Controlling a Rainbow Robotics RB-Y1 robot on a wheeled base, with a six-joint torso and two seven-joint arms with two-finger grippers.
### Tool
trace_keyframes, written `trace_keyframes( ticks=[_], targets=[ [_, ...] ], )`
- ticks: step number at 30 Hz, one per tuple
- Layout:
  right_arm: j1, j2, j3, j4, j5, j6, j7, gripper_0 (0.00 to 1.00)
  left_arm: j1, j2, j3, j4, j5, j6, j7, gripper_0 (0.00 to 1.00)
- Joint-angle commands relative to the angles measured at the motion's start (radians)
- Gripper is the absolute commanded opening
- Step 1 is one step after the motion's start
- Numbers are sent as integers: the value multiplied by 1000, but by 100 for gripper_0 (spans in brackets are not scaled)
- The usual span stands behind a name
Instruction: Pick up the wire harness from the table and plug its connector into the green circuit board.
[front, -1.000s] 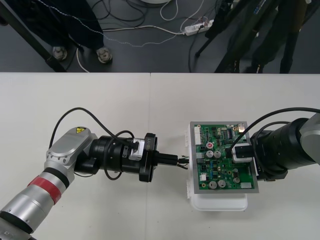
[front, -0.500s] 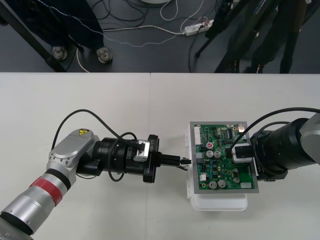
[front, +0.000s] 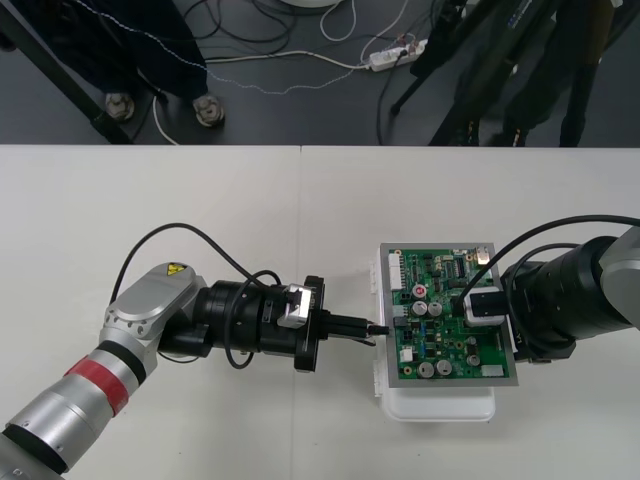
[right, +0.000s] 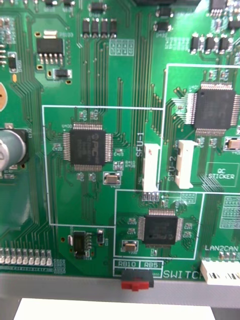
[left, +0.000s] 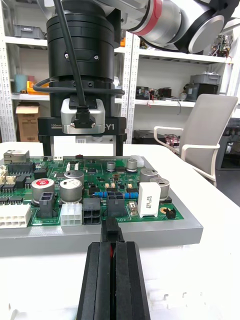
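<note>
The green circuit board (front: 452, 335) sits on its white base (front: 440, 405) right of the table's middle. My left gripper (front: 372, 328) reaches in level from the left, its tips at the board's left edge. In the left wrist view its fingers (left: 95, 280) are shut on the harness's small black plug (left: 111, 226), which stands just short of the board's (left: 125, 172) near edge, facing a black socket (left: 92, 217). The right gripper (left: 82, 147) stands over the board's right side, open, with its fingers wide apart. The right wrist view looks close down on the board (right: 120, 75).
White and black connectors (left: 71, 216) and tall capacitors (left: 42, 186) line the board's edge facing the plug. The table's far edge (front: 300, 146) lies well behind the board. Bare table spreads left of and in front of the left arm.
My left gripper has moved right with the plug, closing the gap to the board's left edge. The right arm and the board have not moved.
</note>
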Motion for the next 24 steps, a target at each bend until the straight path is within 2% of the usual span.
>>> trace_keyframes(
  ticks=[1, 24],
  targets=[
    [-31, -12, 19, -23, -16, -5, 31, 100, 0, -11, -17, -32, 19, 43, 76, 0],
    [-31, -12, 18, -23, -21, -10, 31, 100, 0, -22, -17, -34, 38, 50, 65, 0]
  ],
)
